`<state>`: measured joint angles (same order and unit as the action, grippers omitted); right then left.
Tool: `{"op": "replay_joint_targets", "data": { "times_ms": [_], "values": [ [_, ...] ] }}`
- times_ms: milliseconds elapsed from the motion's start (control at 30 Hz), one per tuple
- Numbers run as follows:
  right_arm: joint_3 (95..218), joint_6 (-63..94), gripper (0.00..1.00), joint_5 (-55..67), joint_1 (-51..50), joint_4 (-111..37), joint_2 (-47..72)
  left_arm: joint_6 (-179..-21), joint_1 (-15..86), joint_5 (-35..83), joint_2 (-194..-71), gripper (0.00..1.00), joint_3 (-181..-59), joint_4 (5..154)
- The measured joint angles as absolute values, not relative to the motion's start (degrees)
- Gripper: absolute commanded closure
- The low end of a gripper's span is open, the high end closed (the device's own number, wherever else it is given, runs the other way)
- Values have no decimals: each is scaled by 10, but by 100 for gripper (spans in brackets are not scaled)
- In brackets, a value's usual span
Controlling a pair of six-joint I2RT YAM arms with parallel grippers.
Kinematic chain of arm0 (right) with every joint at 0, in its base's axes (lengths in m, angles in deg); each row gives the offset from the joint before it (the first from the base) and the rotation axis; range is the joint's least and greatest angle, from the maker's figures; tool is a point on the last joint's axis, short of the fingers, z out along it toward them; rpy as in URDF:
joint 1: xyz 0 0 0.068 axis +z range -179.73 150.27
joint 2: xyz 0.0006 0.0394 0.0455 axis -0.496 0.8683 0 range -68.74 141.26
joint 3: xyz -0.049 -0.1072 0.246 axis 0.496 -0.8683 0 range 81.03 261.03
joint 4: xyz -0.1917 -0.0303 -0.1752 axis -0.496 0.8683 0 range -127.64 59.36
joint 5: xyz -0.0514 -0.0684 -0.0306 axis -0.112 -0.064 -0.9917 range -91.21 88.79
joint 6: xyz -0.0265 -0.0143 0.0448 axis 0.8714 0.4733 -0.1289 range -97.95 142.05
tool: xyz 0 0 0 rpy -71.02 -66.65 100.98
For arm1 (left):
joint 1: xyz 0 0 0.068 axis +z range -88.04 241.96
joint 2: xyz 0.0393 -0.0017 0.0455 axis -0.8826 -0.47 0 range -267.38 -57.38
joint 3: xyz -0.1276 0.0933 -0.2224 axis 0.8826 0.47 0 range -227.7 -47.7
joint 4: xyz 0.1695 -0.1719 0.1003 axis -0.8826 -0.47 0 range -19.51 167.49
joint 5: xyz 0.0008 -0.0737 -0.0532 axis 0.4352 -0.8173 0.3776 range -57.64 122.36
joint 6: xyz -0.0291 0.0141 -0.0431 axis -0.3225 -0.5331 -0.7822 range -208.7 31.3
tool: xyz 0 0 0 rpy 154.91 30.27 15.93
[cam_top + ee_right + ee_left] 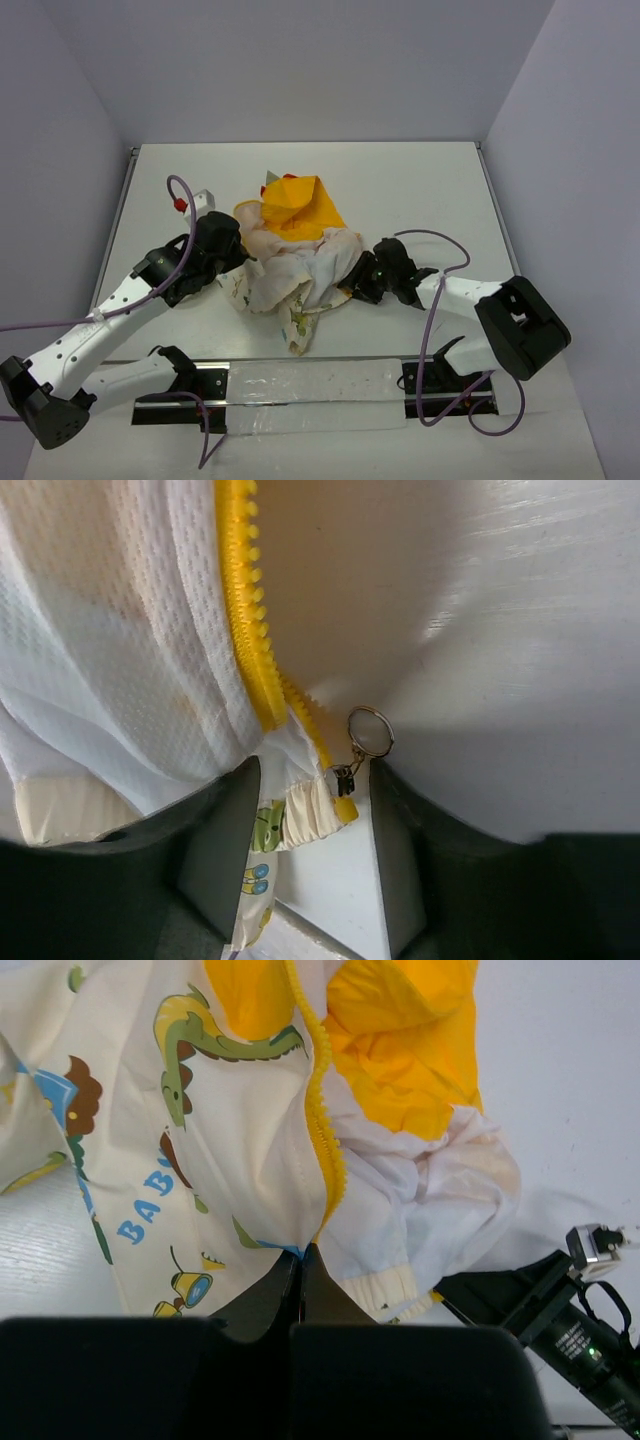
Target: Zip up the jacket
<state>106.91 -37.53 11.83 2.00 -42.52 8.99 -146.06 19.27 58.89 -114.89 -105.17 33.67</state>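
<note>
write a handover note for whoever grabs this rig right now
Left gripper: shut on the jacket, pinching its bottom edge beside the yellow zipper teeth.
Right gripper: open, one finger either side of the zipper pull, not gripping it.
The jacket lies crumpled in the middle of the table with its yellow lining showing.
Done: hem held, pull lined up down by the hem.
Left: close on the pull, draw it up the teeth to the top.
</note>
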Motion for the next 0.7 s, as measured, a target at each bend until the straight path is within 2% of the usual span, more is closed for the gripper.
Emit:
{"op": "replay_joint_targets", "data": {
  "times_ms": [67, 133, 300, 467, 567, 700],
  "values": [
    [1067, -382, 70, 114, 20, -429, 93, -1453, 210, 588, -1149, 100, -1052, 339],
    [1064, -389, 100, 111, 20, -437, 98, -1448, 224, 585, -1148, 100, -1052, 343],
    [1081, -398, 100, 103, 20, -450, 132, -1428, 275, 552, -1154, 100, -1050, 384],
    [1187, -377, 100, 99, -35, -411, 155, -1386, 417, 456, -1246, 100, -1086, 445],
    [1291, -348, 100, 84, -99, -381, 149, -1355, 483, 413, -1328, 100, -1177, 443],
    [1445, -313, 100, 62, -182, -346, 115, -1334, 538, 376, -1407, 100, -1364, 450]
  ]
}}
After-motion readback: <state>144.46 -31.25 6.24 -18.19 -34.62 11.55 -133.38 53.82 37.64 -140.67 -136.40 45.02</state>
